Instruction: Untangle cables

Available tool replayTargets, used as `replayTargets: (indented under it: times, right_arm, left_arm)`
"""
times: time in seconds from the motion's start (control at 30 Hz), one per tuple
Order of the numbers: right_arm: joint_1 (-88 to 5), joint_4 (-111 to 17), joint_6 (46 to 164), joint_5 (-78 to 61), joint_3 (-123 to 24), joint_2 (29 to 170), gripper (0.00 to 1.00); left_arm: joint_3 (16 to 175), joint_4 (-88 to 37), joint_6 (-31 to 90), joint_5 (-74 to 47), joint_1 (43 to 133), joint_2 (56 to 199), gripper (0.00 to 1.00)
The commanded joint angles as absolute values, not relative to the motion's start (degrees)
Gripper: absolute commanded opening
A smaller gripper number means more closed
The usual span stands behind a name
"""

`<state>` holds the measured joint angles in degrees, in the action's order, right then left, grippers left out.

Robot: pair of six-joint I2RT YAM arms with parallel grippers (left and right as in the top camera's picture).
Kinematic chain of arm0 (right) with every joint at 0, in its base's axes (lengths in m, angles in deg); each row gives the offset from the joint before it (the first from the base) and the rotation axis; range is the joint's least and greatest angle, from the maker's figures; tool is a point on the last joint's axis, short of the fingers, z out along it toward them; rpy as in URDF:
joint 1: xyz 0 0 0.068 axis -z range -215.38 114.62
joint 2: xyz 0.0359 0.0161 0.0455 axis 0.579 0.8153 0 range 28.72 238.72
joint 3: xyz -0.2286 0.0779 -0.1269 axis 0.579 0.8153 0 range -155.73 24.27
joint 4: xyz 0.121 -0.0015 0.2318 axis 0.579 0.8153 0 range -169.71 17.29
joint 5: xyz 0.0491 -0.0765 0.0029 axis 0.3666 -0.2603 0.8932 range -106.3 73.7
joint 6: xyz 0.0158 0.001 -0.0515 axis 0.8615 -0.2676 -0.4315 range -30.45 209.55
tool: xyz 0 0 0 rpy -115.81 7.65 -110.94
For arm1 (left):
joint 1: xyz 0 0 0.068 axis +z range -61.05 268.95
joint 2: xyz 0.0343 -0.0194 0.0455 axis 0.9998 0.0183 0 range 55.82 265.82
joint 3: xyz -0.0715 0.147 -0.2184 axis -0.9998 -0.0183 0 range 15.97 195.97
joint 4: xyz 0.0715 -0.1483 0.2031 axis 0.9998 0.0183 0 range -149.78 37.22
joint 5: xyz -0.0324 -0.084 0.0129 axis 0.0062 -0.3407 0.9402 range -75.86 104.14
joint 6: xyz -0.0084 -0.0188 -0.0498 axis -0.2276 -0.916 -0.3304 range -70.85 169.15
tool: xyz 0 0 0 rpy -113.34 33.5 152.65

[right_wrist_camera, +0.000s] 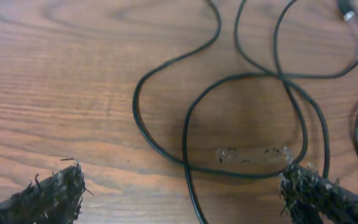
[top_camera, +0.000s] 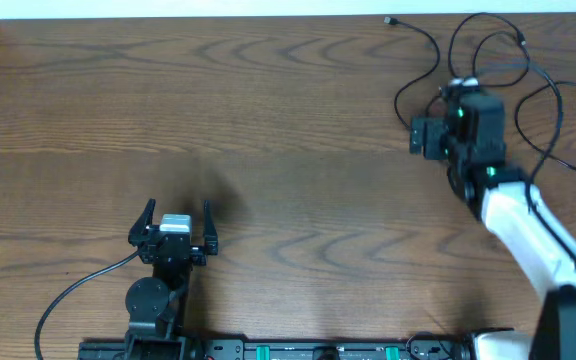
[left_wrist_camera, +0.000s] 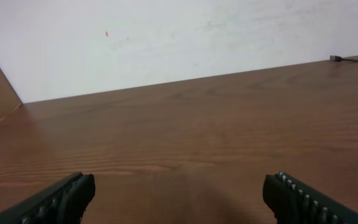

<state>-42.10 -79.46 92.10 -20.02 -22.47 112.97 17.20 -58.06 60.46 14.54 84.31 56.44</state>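
The left arm sits folded back near its base, and the left gripper [top_camera: 178,206] has its jaws spread wide, holding nothing. The right arm stretches far forward with its wrist tipped downward. The right gripper [right_wrist_camera: 182,178] also gapes fully, empty.

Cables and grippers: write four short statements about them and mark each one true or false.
1. The right gripper is open above the cables. True.
2. The left gripper holds a cable. False: it is open over bare table and holds nothing.
3. The cables lie at the far right of the table. True.
4. The cables lie straight and side by side. False: they curl in loops that cross one another.
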Motion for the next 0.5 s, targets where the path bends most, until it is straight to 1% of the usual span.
replayTargets:
  times: [0.0, 0.47]
  right_arm:
    - [-42.49, -83.26, 92.91, -20.48, -16.7, 107.31, 0.99]
    - [-42.49, -103.77, 93.0, -20.2, 8.44, 87.97, 0.99]
  left_arm:
    - [16.19, -55.72, 59.76, 16.53, 84.55, 56.07, 0.91]
    - [16.19, -55.72, 59.76, 16.53, 84.55, 56.07, 0.91]
